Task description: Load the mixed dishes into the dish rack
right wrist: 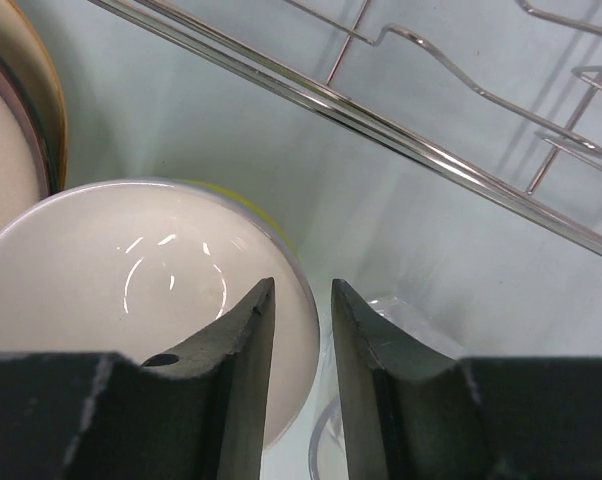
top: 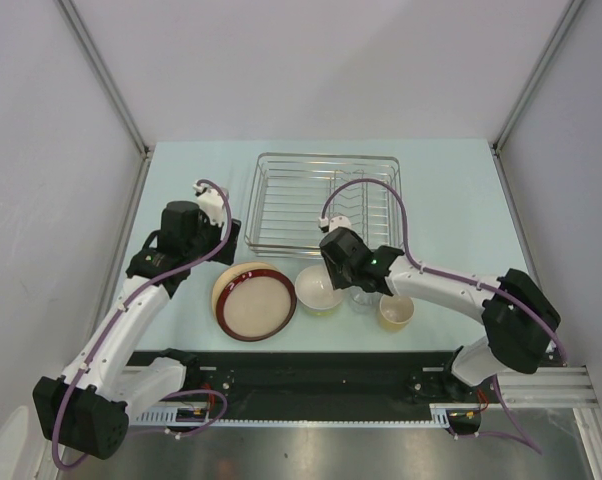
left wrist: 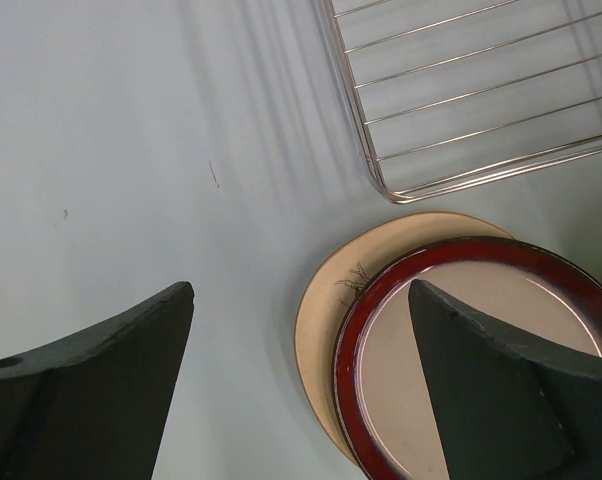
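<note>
Jaws of the right gripper [right wrist: 301, 287] stand narrowly apart astride the rim of the round white bowl [right wrist: 131, 270], with the clear glass [top: 365, 299] just outside; whether they pinch it I cannot tell. Left gripper [left wrist: 301, 290] jaws gape wide above the pale table [left wrist: 131, 150]. Beside them the dark-red-rimmed beige plate [left wrist: 396, 370] lies on the leaf-patterned beige plate [left wrist: 326, 310], near the silver wire dish rack [top: 281, 200].

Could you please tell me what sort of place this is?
Likely a lab test booth, not a kitchen: bare white panels enclose the pale table, with robot arms mounted on a rail.
</note>
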Action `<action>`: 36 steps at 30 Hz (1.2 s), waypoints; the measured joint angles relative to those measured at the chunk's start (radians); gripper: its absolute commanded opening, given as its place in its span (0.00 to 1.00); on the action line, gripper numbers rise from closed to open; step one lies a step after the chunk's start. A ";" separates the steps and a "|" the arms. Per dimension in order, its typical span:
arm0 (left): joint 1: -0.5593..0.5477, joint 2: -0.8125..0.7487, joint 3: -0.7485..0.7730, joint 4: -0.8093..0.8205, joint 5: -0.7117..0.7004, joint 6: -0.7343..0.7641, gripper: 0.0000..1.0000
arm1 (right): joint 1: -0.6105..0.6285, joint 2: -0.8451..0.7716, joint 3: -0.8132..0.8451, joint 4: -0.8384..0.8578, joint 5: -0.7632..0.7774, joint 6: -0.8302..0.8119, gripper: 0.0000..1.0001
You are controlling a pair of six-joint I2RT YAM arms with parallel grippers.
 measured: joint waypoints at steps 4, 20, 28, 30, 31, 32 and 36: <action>0.000 0.000 0.000 0.000 0.000 0.000 0.94 | 0.004 -0.035 0.005 -0.020 0.008 0.000 0.28; 0.000 0.000 -0.004 0.000 0.000 0.000 0.94 | 0.011 -0.037 0.007 -0.034 0.018 0.000 0.31; 0.000 -0.001 -0.004 0.000 0.000 0.000 0.94 | 0.008 -0.017 0.007 -0.033 0.016 0.000 0.24; 0.000 0.000 -0.004 0.000 0.000 0.000 0.95 | 0.005 -0.017 0.007 -0.033 0.014 -0.001 0.15; 0.000 -0.001 -0.004 0.000 0.000 0.000 0.94 | 0.005 -0.017 0.007 -0.032 0.014 -0.001 0.04; 0.000 0.000 -0.004 0.000 0.000 0.000 0.95 | 0.005 -0.017 0.007 -0.032 0.014 -0.003 0.00; 0.000 -0.001 -0.004 0.000 0.000 0.000 0.95 | -0.002 -0.019 0.007 -0.019 -0.002 0.003 0.00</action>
